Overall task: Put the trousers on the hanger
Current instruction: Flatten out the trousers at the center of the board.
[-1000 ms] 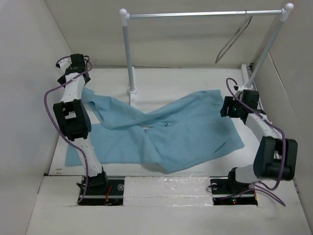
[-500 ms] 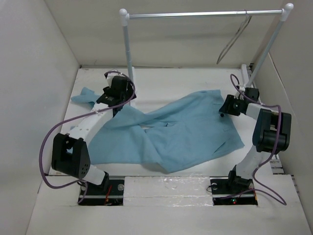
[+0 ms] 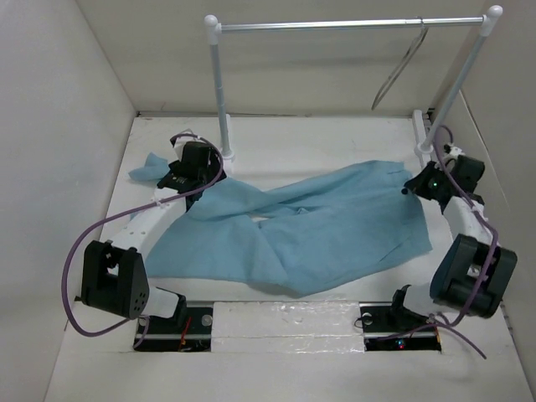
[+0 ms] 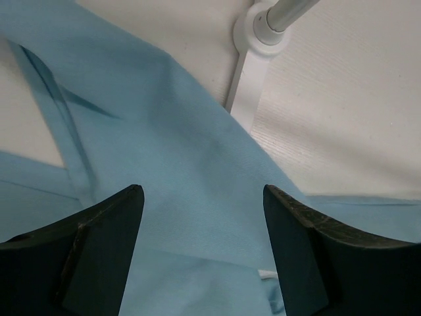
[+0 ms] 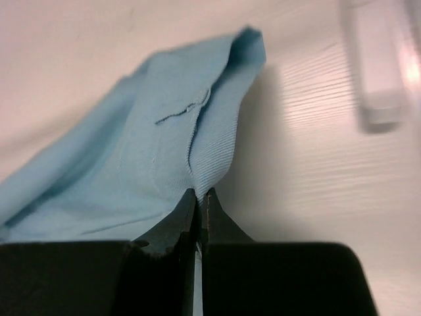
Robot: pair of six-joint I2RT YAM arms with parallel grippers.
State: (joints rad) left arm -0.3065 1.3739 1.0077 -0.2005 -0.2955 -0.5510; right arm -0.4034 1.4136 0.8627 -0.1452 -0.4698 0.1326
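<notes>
Where your right gripper [image 5: 198, 201] closes, black jaws pinched tight on ribbed edge of light sky-blue soft fabric trousers [image 5: 164, 145], no gap between tips. Your left gripper [image 4: 202, 194]: jaws wide apart, holding nothing, poised over blue cloth near round white foot of rack post [image 4: 263, 29]; contact with cloth unclear. Trousers lie spread across white table [image 3: 335, 138], between both arms. Thin grey metal wire hanger [image 3: 402, 71] hangs at right end of silver bar [image 3: 335, 25], well apart from cloth.
</notes>
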